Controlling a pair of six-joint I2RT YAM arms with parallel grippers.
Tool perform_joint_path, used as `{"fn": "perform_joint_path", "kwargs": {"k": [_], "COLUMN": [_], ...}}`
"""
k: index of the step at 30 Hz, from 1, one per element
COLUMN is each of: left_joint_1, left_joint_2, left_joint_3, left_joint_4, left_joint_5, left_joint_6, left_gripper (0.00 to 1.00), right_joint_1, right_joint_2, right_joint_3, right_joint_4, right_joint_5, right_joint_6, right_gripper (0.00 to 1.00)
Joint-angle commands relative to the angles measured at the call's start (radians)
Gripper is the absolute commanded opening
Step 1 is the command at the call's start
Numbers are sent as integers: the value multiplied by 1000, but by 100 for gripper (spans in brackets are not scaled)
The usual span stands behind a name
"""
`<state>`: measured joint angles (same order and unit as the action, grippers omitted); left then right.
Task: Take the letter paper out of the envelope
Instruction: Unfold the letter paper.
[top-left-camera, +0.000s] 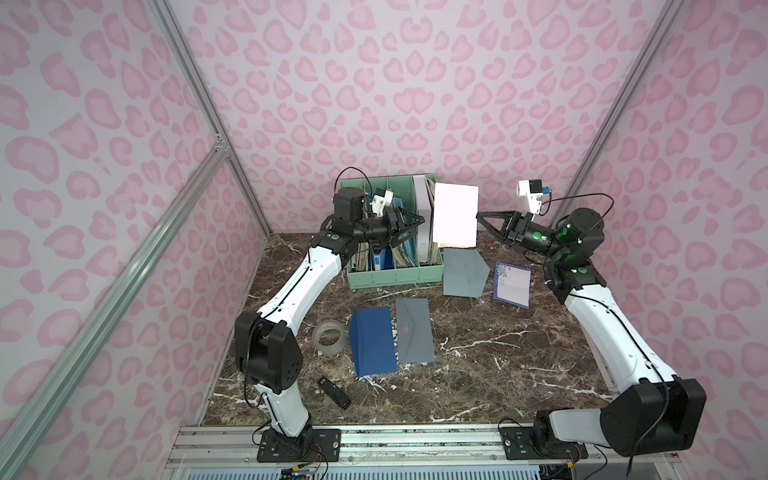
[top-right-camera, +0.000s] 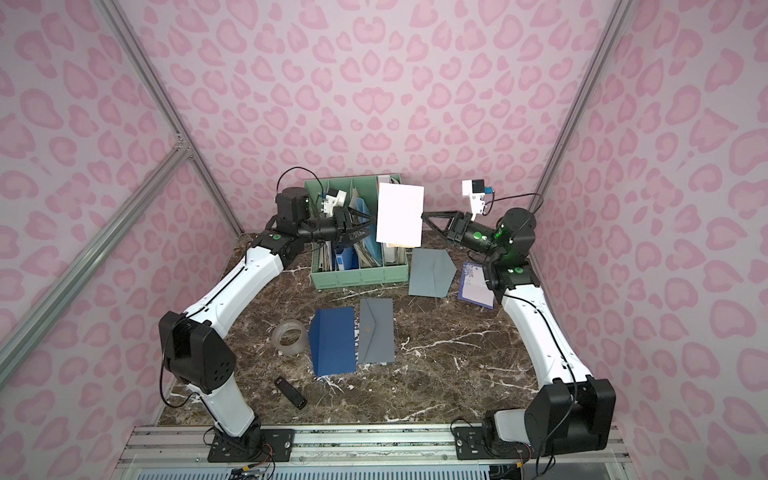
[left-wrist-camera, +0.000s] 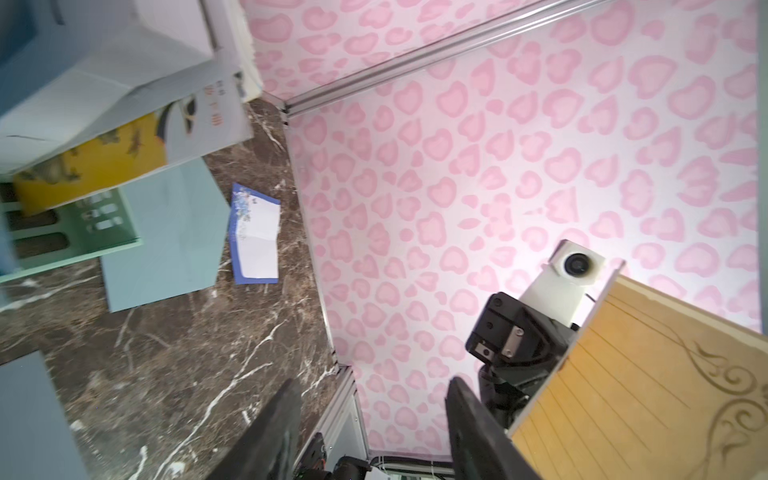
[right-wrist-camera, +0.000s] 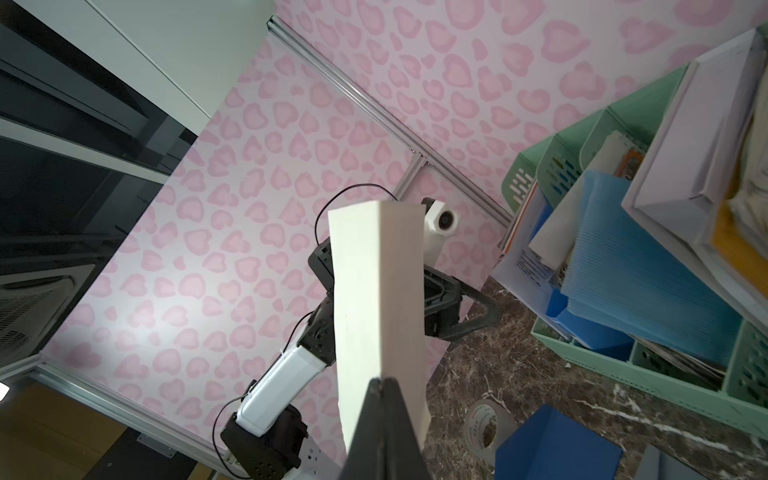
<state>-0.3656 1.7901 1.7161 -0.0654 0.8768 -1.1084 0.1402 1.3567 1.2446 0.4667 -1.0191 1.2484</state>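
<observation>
The raised letter paper (top-left-camera: 455, 216) hides part of the green organizer (top-left-camera: 390, 278).

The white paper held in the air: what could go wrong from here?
1. The right hand pinches the paper only at one edge, so the sheet may slip or sag.
2. The sheet hangs close beside the green file box and the open left hand; a sideways move could catch and crease it.

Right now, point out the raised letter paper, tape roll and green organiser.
letter paper (top-left-camera: 456, 214): a top view, centre.
tape roll (top-left-camera: 329, 348): a top view, outer wall.
green organiser (top-left-camera: 395, 277): a top view, front wall.
</observation>
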Motion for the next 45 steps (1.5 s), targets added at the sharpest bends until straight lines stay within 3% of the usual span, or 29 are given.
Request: {"fn": "perform_joint_path", "kwargs": {"k": [1,8,14,27,38,45], "left_joint_1": [-6,-8,-28,-78,-108,-121], "left_joint_2": [10,14,43,103,111,106], "left_joint_3": [-5,-1,27,70,82,66], "left_joint_4": [256,438,441,560,603,619], "left_joint_5": [70,100,133,131,128,128], "left_joint_6": [-149,-279,-295,-392,-431,-442], "left_gripper": [59,63,60,54,37,20], "right_joint_1": [-2,-34,-40,-28,-28,-28], "right_joint_2": [15,62,112,113,115,129], "right_joint_3": [6,1,-4,-13,-37,-37], "right_joint_4": [161,346,536,474,480,489], "right_joint_5": [-19,-24,-4,-7,-7,-7], "right_joint_6": [149,365,546,510,505,511], "right_gripper": [0,0,0,0,0,0]}}
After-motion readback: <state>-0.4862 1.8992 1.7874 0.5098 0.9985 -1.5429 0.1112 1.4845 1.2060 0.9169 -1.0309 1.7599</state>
